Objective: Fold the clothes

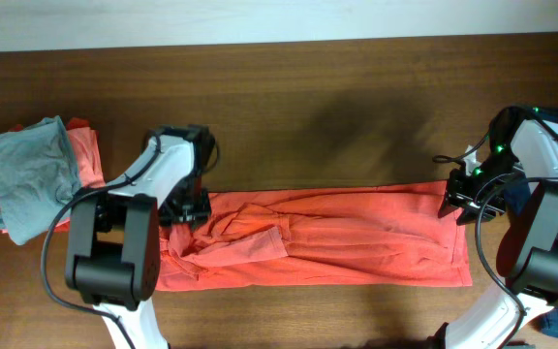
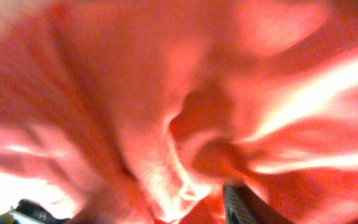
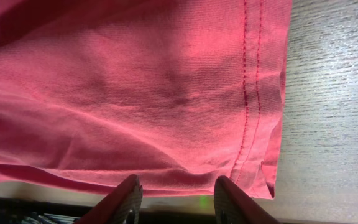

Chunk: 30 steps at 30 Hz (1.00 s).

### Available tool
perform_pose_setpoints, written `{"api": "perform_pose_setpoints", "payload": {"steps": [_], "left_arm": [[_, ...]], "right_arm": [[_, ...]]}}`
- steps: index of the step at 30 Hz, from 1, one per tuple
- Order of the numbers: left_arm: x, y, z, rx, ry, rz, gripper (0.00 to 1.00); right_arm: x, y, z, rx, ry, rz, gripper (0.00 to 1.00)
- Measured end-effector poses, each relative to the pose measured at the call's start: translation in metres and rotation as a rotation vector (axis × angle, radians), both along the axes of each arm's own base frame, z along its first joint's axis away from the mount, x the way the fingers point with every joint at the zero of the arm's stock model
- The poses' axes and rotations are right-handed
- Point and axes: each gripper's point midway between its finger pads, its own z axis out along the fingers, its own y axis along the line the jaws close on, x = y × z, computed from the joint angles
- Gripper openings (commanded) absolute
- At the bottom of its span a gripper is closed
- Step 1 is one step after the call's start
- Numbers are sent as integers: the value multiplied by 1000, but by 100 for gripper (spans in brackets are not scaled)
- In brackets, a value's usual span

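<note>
Orange-red T-shirt (image 1: pixel 356 237): lies on the wooden surface (image 1: pixel 308 97) as a long band folded lengthwise, running left to right across the middle; fairly smooth toward its right end, rumpled and bunched at its left end
Left claw (image 1: pixel 188 207): down on the rumpled left end of the T-shirt, at the band's upper edge in the overhead view; the wrist view is filled with blurred folds of cloth pressed close, and only one dark finger (image 2: pixel 236 204) shows at the bottom, so I cannot tell how far it is parted or whether it has hold of the cloth
Right claw (image 3: pixel 176 184): at the right end of the T-shirt, by its upper corner; its two fingers stand apart, the folded edge of the cloth lies just at their tips, and nothing is pinched between them
Hem (image 3: pixel 248 93): a double row of stitching along the T-shirt's right end, bare surface beside it
Grey garment (image 1: pixel 29 174): at the far left, lying on top of another orange cloth (image 1: pixel 87 155) that shows along its right side
</note>
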Motion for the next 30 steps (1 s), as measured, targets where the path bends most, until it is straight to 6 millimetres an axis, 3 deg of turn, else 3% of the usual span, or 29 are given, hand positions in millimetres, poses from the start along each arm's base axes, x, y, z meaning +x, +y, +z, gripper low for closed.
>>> {"api": "perform_pose_setpoints", "payload": {"steps": [5, 7, 10, 16, 18, 20, 24, 30], "left_arm": [[40, -14, 43, -80, -182, -43, 31], [43, -23, 55, -137, -209, -75, 22], [32, -37, 61, -210, -174, -132, 18], [-4, -65, 42, -261, -52, -235, 15], [-15, -71, 31, -264, -24, -261, 9], [-26, -72, 20, -264, 3, -278, 2], [-45, -58, 4, -211, 56, -265, 1], [-28, -38, 1, -139, -12, -205, 1]], "right_arm": [[0, 0, 0, 0, 1, -1, 43], [0, 0, 0, 0, 0, 0, 43], [0, 0, 0, 0, 0, 0, 43], [0, 0, 0, 0, 1, 0, 43], [0, 0, 0, 0, 1, 0, 43], [0, 0, 0, 0, 0, 0, 43], [0, 0, 0, 0, 0, 0, 43], [6, -2, -2, -10, -28, 0, 43]]}}
